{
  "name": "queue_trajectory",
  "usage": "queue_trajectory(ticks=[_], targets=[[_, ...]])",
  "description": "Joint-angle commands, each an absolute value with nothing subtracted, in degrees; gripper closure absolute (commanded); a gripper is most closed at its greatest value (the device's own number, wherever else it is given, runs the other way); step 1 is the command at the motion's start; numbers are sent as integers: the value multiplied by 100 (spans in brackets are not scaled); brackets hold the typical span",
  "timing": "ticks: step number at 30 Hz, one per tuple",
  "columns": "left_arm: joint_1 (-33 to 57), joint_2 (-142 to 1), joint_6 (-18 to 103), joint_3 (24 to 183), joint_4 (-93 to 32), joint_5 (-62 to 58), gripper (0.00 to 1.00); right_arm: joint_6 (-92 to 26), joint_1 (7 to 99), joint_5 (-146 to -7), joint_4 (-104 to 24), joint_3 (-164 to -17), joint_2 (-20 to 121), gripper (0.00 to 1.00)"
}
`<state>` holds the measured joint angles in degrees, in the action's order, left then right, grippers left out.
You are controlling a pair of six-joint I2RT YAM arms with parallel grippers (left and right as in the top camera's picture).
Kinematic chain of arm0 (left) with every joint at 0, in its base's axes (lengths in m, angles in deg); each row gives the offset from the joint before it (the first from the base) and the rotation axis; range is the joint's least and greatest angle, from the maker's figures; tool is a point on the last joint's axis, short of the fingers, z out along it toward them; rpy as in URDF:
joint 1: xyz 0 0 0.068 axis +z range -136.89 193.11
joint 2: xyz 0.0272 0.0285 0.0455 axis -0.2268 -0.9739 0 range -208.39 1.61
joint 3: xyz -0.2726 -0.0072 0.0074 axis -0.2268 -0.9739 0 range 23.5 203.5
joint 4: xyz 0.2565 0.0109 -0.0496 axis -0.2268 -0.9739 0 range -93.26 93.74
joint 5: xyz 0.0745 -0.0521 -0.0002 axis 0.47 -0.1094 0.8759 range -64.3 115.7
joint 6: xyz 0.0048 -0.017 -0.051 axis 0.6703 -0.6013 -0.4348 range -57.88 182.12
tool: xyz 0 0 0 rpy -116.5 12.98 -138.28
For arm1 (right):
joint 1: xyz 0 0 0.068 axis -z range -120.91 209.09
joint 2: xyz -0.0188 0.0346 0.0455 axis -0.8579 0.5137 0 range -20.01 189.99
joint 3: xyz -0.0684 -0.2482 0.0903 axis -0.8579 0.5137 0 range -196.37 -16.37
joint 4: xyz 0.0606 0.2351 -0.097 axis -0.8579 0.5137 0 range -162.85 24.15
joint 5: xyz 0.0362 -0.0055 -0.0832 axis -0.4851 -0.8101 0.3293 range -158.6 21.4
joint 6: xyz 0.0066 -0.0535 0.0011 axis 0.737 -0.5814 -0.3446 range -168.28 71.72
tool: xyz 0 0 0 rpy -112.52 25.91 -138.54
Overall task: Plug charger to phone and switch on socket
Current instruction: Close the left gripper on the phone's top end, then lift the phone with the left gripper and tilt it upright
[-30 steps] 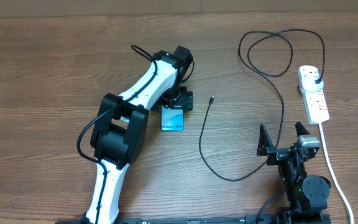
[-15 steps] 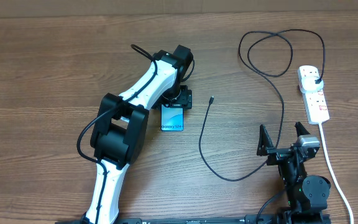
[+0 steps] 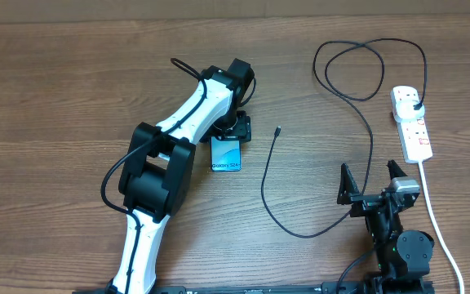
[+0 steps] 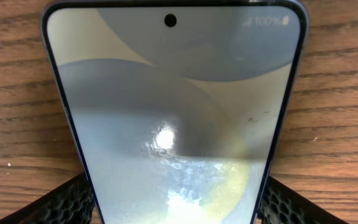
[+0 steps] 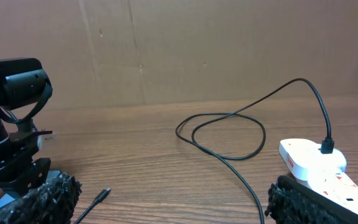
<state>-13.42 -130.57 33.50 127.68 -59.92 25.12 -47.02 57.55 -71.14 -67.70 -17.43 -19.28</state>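
The phone (image 3: 228,155) lies flat on the table, screen up and lit. It fills the left wrist view (image 4: 173,118). My left gripper (image 3: 235,132) is at its far end, closing, with a finger beside each long edge (image 4: 176,211). The black charger cable (image 3: 371,131) loops across the right side. Its metal connector tip (image 3: 277,131) lies free on the table, right of the phone, and also shows in the right wrist view (image 5: 102,195). Its black plug (image 3: 415,104) sits in the white socket strip (image 3: 414,135). My right gripper (image 3: 374,181) is open and empty near the front edge (image 5: 176,205).
The strip's white cord (image 3: 441,229) runs toward the front right, beside my right arm. A brown cardboard wall (image 5: 197,50) stands behind the table. The left arm (image 3: 170,155) stretches diagonally over the table's left middle.
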Motion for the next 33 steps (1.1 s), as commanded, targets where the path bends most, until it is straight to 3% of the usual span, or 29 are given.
queue_trajectory(ticks=[1, 7, 14, 25, 33], targets=[[-1261, -13077, 3252, 12987, -6171, 2612, 20, -4728, 5761, -7082, -6805, -1686, -1978, 0], [-1191, -13057, 3359, 13739, -6899, 2475, 21, -4728, 5761, -7082, -6805, -1686, -1978, 0], [-1099, -13057, 4045, 14556, -7718, 1251, 23, -4728, 5761, -7082, -6805, -1686, -1978, 0], [-880, -13059, 4791, 14624, -8278, 250, 27, -4726, 5761, -7082, -6805, -1686, -1978, 0], [-583, -13059, 5916, 14624, -8816, -2065, 28, -4728, 5761, -7082, -6805, -1686, -1978, 0]])
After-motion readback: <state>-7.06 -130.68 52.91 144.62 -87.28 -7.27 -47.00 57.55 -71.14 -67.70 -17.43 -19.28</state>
